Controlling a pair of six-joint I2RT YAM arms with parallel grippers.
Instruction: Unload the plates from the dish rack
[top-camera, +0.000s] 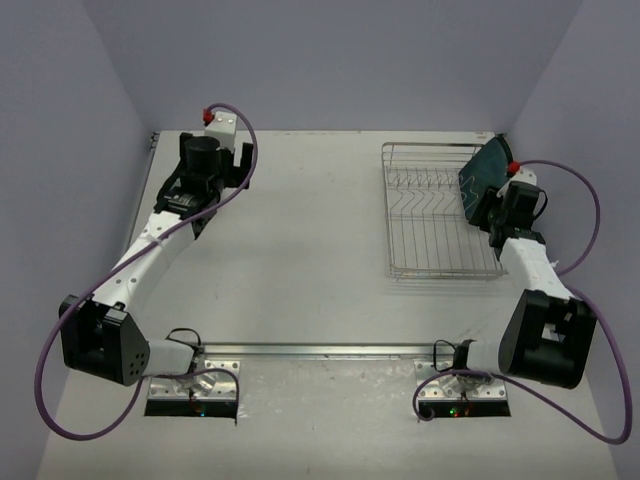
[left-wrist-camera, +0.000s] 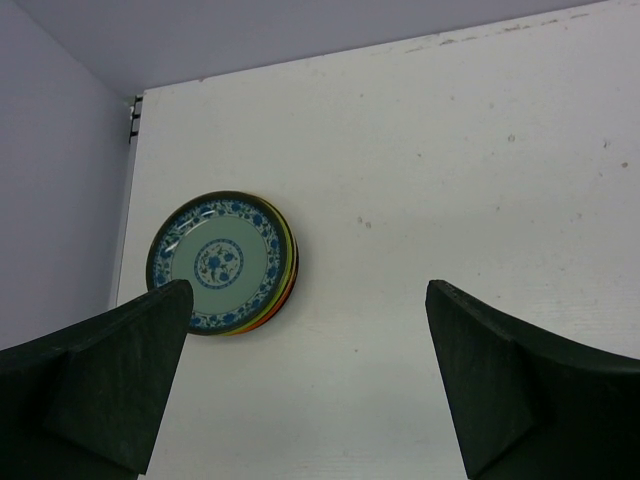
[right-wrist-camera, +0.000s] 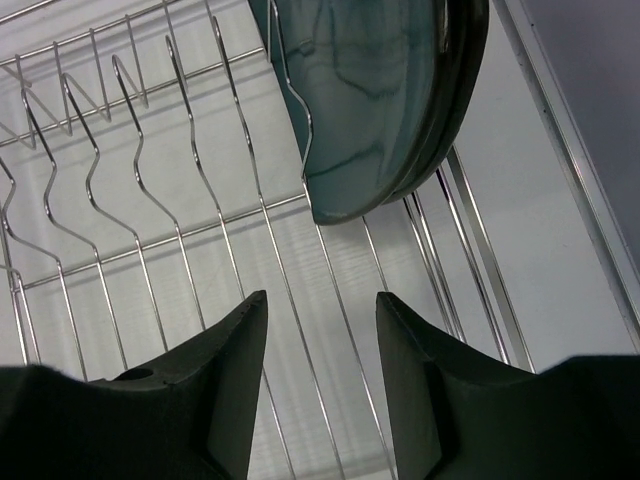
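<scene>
The silver wire dish rack (top-camera: 440, 212) stands at the right of the table. A dark-teal plate (top-camera: 487, 166) leans upright at its far right corner. My right gripper (top-camera: 490, 203) hovers over the rack just short of that plate. In the right wrist view the teal plate (right-wrist-camera: 380, 90) stands among the tines (right-wrist-camera: 160, 243), ahead of the right gripper (right-wrist-camera: 322, 305), whose jaws are partly open with only rack wires showing between them. The left wrist view shows a stack of small round plates (left-wrist-camera: 215, 262), the top one blue-patterned, flat on the table. My left gripper (left-wrist-camera: 308, 290) hangs wide open beside it.
The left arm (top-camera: 205, 165) reaches to the far left corner, near the back wall and left wall. The rest of the rack's tine rows (top-camera: 425, 185) hold nothing. A metal rail (top-camera: 320, 349) runs between the two arm bases at the near edge.
</scene>
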